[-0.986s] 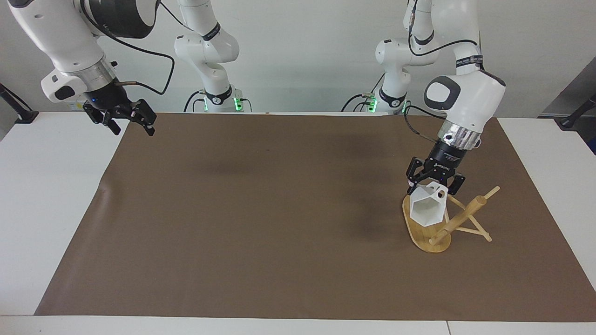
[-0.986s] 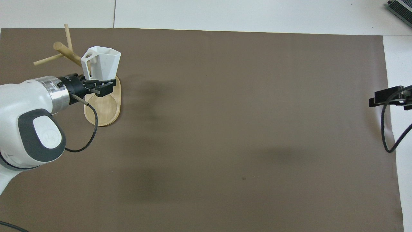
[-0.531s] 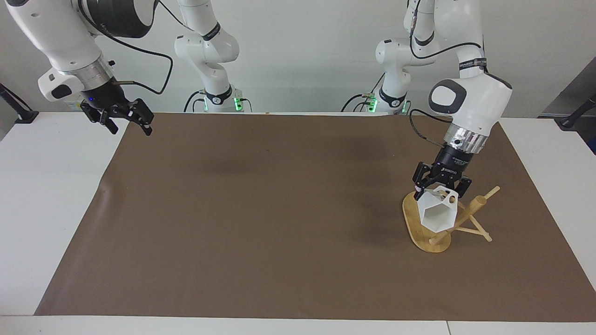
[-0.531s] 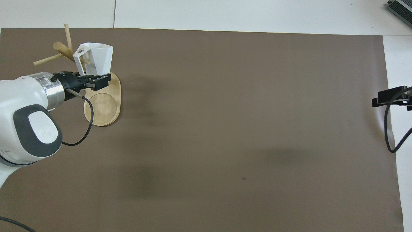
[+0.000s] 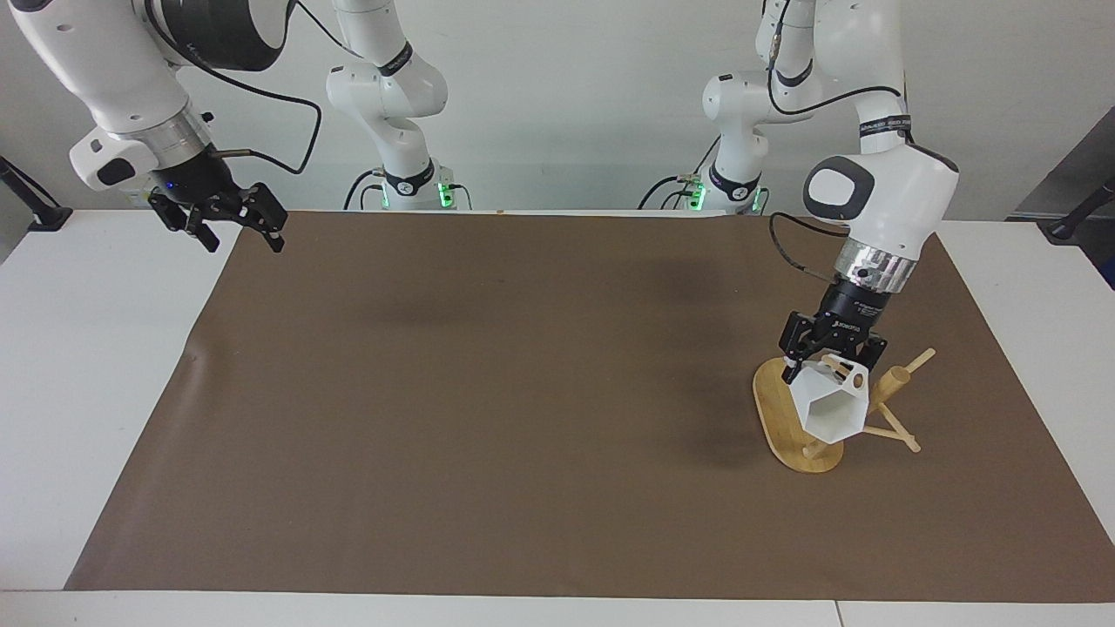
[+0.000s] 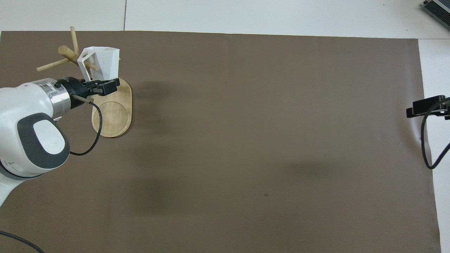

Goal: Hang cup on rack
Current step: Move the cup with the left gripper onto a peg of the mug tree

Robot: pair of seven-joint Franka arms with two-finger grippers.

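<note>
The white faceted cup (image 5: 832, 407) is tilted on its side, rim pointing away from the robots, over the bamboo rack's oval base (image 5: 778, 416). My left gripper (image 5: 832, 361) is shut on the cup's bottom end beside its handle (image 5: 852, 375). In the overhead view a thin peg (image 6: 92, 66) shows through the handle (image 6: 84, 59) of the cup (image 6: 105, 65), close to the rack's post (image 6: 69, 53). The left gripper (image 6: 102, 86) is over the base (image 6: 113, 117). My right gripper (image 5: 239, 228) hangs open and empty in the air over the mat's edge at the right arm's end.
A brown mat (image 5: 523, 392) covers most of the white table (image 5: 78, 366). The rack's post (image 5: 890, 384) and its pegs lean away from the robots in the overhead view. The right gripper shows at that view's edge (image 6: 426, 106).
My left gripper has carried the cup down and toward the rack's post, bringing the handle onto a peg. The right gripper has held still.
</note>
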